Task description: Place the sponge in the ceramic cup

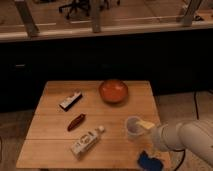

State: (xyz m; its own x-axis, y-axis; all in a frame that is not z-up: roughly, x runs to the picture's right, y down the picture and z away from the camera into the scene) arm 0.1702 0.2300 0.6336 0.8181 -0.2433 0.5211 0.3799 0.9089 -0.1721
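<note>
sponge: not in the ceramic cup. It sits low at the front-right corner of the wooden table, right at the table's edge, near the cup and in front of it to the right. It rests on the wood.

Orientation: reads as a dark blue blob. Long axis looks roughly upper-left to lower-right in view, i.e. angled across the corner, low confidence. No end tells from the other, so no pointing direction to give.

Cup: upright, mouth up, nothing blue visible inside. A pale yellowish tab is at its right rim, can't identify it.

gripper: at the end of the white arm coming in from the right, well above the table, by the cup's right rim in view. Can't tell how far open it is, but it doesn't have the sponge.

Left to do, my read: sponge up over the cup mouth and in.

Further out: white labelled bottle, red-orange bowl.
</note>
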